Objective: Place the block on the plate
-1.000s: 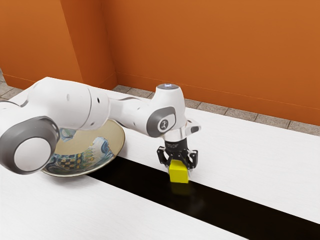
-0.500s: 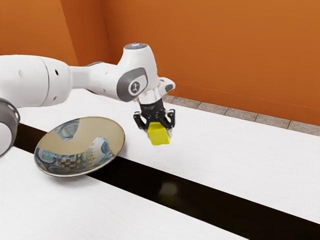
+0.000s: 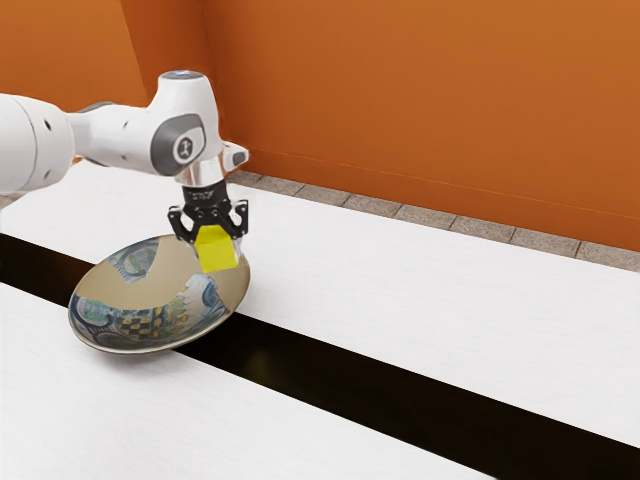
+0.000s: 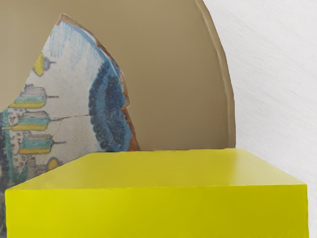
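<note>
Block (image 3: 218,252), yellow: past the middle of the painted plate (image 3: 130,285), toward the exterior view's right, hanging above its side, tilting slightly, being clasped between both fingers of the black gripper (image 3: 214,238).

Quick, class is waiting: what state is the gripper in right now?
Gripper: closed on the yellow block, holding it up over the plate.
</note>
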Available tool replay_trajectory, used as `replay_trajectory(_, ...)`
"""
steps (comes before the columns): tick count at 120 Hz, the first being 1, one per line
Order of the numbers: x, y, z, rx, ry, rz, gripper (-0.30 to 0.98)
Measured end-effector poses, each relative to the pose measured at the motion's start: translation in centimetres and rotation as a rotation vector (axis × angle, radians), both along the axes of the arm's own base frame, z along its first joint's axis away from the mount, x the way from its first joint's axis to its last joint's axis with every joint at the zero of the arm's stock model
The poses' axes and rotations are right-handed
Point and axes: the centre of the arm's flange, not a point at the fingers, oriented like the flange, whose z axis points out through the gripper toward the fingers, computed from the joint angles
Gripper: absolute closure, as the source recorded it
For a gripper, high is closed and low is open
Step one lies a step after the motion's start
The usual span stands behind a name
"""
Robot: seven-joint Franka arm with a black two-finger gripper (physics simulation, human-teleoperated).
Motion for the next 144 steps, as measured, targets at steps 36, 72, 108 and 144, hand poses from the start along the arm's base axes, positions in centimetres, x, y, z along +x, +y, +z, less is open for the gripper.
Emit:
replay_trajectory(36, -2.8, 5.6, -4.7, -0.010, 0.102, 0.112, 0.26)
replay_trajectory(72, -2.8, 4.8, -1.0, -0.015, 0.039, 0.096, 0.08)
replay_trajectory(108, -1.8, -0.7, 6.0, -0.009, -0.073, -0.231, 0.02)
replay_trajectory(144, -1.1, -5.5, 13.3, 0.000, -0.120, -0.611, 0.00)
